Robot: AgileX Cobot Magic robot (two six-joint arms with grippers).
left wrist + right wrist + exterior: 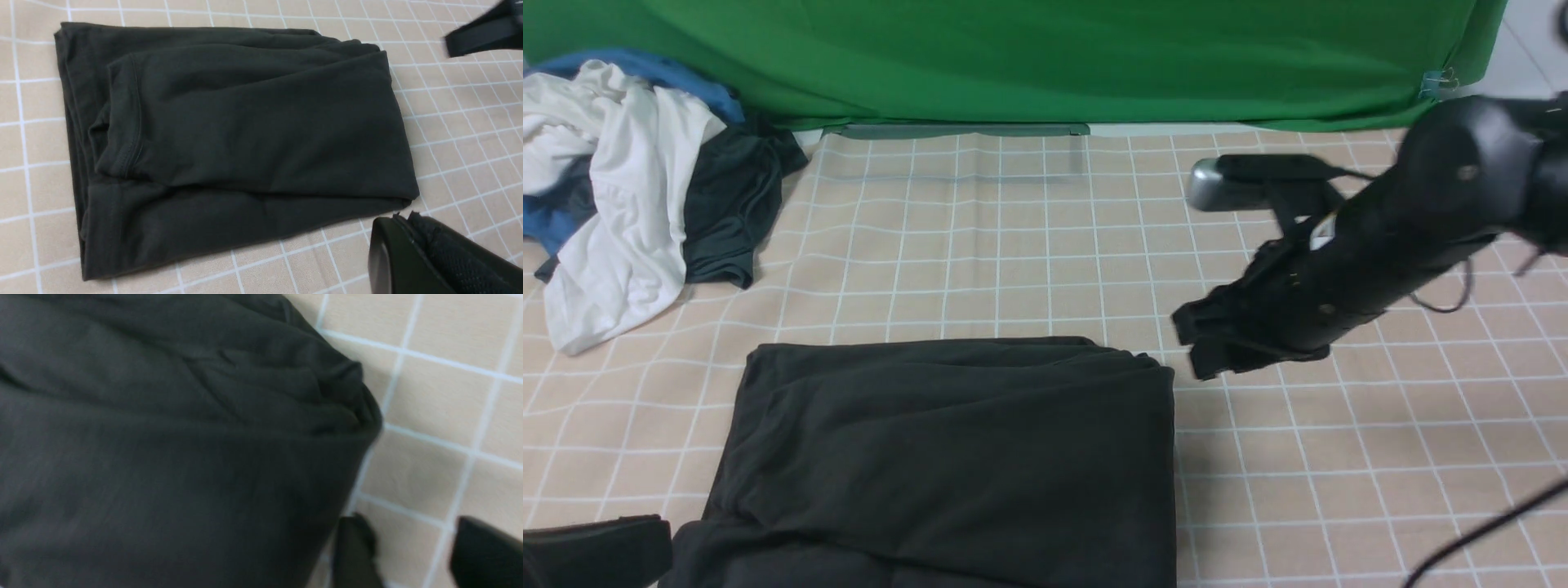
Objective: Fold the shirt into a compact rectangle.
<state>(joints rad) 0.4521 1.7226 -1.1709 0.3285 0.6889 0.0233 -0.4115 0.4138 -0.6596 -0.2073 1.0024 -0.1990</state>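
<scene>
The black-charcoal shirt (pixel 947 457) lies folded into a rough rectangle at the near middle of the checked cloth, print and label hidden. The left wrist view shows the shirt (pixel 229 143) with a hemmed sleeve edge folded on top. My left gripper (pixel 402 218) is shut with nothing in it, just off one corner of the shirt; in the front view the left gripper (pixel 596 551) is at the bottom left. My right gripper (pixel 1186 341) hovers open beside the shirt's far right corner, with bare cloth between its fingers (pixel 355 547). That corner of the shirt (pixel 184 457) is bunched.
A pile of other clothes sits at the back left: a white garment (pixel 621 204), a dark teal-grey garment (pixel 727 204) and blue fabric (pixel 645 69). A green backdrop (pixel 1045 57) closes the far edge. A cable (pixel 1486 523) crosses the near right of the tablecloth (pixel 1339 457).
</scene>
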